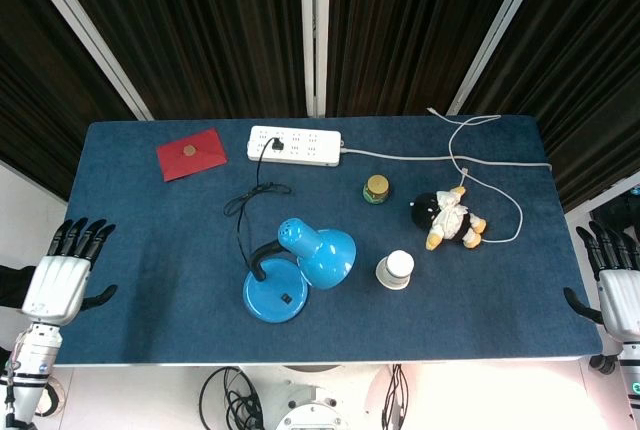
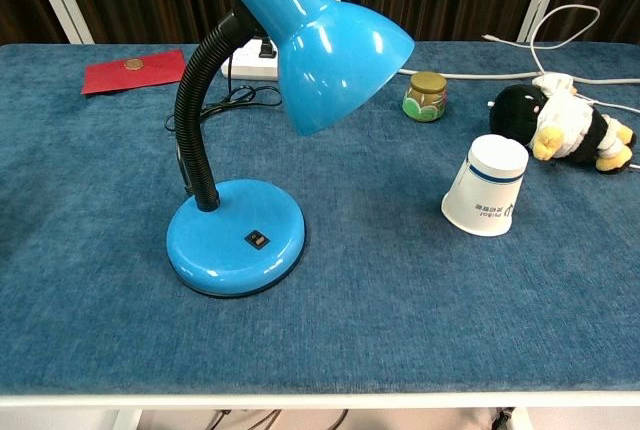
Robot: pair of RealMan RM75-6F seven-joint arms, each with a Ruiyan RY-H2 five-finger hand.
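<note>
1. Hands first: my left hand hangs off the table's near-left edge, fingers spread and straight, holding nothing.
2. My right hand sits just past the near-right edge, fingers likewise apart and empty; the chest view shows neither hand.
3. Nearest my left hand is a red envelope; the blue desk lamp stands near the table's middle on its round base, its shade tipped toward the right.
4. Just right of the shade stands an upside-down white paper cup, not touching it.
5. Farther right lies a black-and-white plush toy, on its side, with a white cable looping around it.
6. A small jar with a gold lid stands beyond the cup.
7. At the far side, a white power strip carries the lamp's black plug, and the red envelope lies to its left.
</note>
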